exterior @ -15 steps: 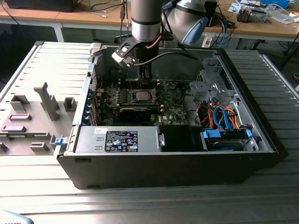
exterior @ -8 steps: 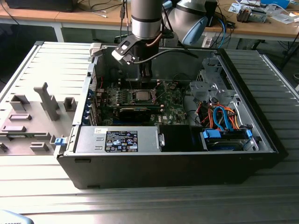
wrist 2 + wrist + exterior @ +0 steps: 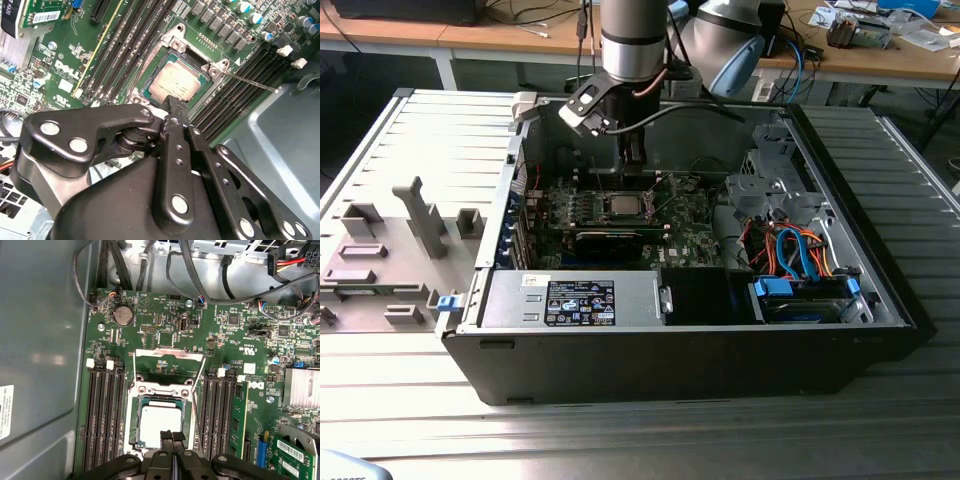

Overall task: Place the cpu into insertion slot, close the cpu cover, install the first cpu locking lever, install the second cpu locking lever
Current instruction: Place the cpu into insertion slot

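The cpu [image 3: 159,424] lies flat in the insertion slot [image 3: 134,412] of the green motherboard, its pale silver top showing in both wrist views [image 3: 174,82] and as a small square in the exterior view [image 3: 623,203]. The cpu cover [image 3: 170,354] stands swung up at the slot's far side, seen nearly edge-on. Two thin wire locking levers [image 3: 134,371] [image 3: 200,376] stick up on either side of the slot; one lever [image 3: 250,81] juts out over the memory slots. My gripper [image 3: 172,436] is shut with nothing in it, its tips [image 3: 177,103] over the cpu's near edge.
The open black computer case [image 3: 880,300] walls in the board. Black memory slots [image 3: 105,415] flank the socket. A black card [image 3: 610,240], cables [image 3: 790,250] and a drive cage [image 3: 770,180] crowd the case. A grey fixture tray [image 3: 380,260] lies at the exterior view's left.
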You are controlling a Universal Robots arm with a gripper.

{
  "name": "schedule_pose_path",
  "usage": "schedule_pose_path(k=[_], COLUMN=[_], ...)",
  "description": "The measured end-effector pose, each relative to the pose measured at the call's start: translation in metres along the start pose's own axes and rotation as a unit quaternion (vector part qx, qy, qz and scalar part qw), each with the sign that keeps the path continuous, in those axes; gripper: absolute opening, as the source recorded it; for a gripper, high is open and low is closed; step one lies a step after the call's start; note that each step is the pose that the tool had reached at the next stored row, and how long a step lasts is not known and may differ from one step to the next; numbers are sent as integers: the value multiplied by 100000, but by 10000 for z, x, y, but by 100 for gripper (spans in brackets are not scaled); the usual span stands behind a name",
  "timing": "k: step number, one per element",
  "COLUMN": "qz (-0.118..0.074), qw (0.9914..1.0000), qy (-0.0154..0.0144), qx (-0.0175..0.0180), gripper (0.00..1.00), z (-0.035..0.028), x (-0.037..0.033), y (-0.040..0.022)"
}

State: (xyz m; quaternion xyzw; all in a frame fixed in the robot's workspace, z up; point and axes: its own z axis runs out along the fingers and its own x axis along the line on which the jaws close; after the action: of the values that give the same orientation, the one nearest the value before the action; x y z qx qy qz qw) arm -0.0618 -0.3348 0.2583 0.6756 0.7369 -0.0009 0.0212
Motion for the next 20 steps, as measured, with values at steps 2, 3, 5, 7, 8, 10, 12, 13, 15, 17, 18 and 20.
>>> schedule_pose_path(k=[2, 3, 5, 7, 8, 10, 12, 13, 15, 17, 18, 20], qz=[2, 3, 2, 0, 1, 1, 1, 0, -2, 0, -2, 0], qw=[100000, 100000, 100000, 100000, 100000, 100000, 100000, 100000, 100000, 100000, 100000, 100000], qy=[-6, -5, -4, -3, -2, -3, -3, -4, 8, 10, 3, 4], qx=[-2, -2, -5, -5, -3, -4, -4, -4, -11, -11, -2, -2], gripper=[11, 11, 11, 11, 11, 11, 11, 11, 11, 11, 11, 11], z=[-13, -20, -45, -66, -86, -110, -157, -171, -195, -195, -196, -196], x=[-1, -1, -2, -2, -3, -4, -5, -6, -6, -6, -6, -6], y=[0, 1, 1, 2, 2, 3, 5, 5, 6, 6, 6, 5])
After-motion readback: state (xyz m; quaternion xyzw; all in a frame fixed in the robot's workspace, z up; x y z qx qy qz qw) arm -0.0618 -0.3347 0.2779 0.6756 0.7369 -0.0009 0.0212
